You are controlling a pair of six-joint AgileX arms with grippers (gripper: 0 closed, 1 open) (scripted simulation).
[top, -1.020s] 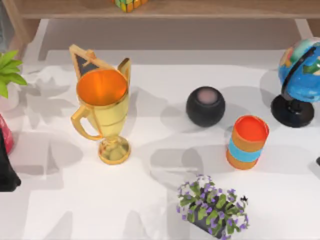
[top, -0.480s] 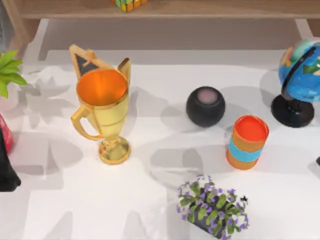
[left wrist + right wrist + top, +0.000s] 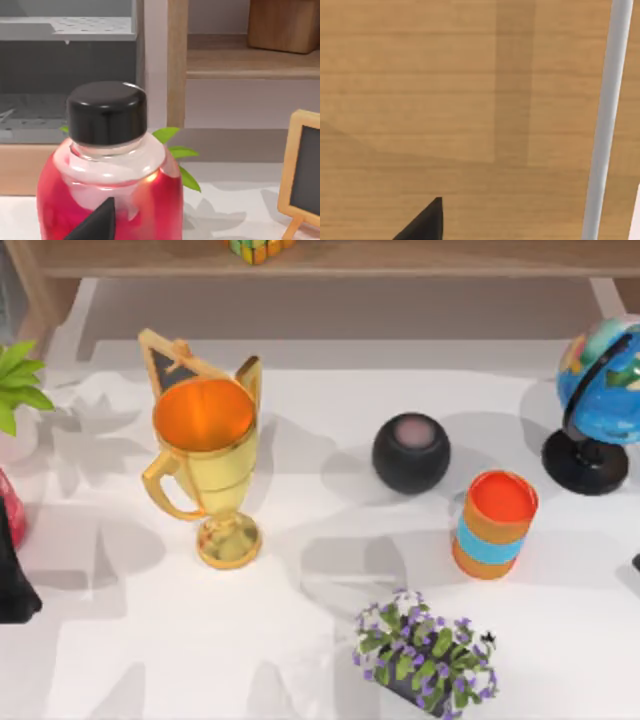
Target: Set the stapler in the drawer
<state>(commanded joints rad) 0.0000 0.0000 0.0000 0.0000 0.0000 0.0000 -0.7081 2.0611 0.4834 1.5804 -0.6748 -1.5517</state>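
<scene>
The stapler is out of view. My left gripper (image 3: 97,224) hangs close in front of a red bottle (image 3: 107,165) with a black cap; in the top view this arm (image 3: 12,575) is a dark shape at the table's left edge. My right gripper (image 3: 422,224) faces a wooden panel (image 3: 445,100) crossed by a pale grey bar (image 3: 605,120). I cannot tell whether that panel is the drawer. In the top view a sliver of the right arm (image 3: 636,562) shows at the right edge.
On the white table stand a gold trophy (image 3: 208,465), a small chalkboard (image 3: 175,362) behind it, a black round speaker (image 3: 411,452), an orange and blue can (image 3: 494,524), a purple flower pot (image 3: 425,655), a globe (image 3: 600,400) and a green plant (image 3: 18,380). A wooden shelf (image 3: 400,258) runs along the back.
The globe at the right edge has not turned. Both arms and everything else on the table stay as they were.
</scene>
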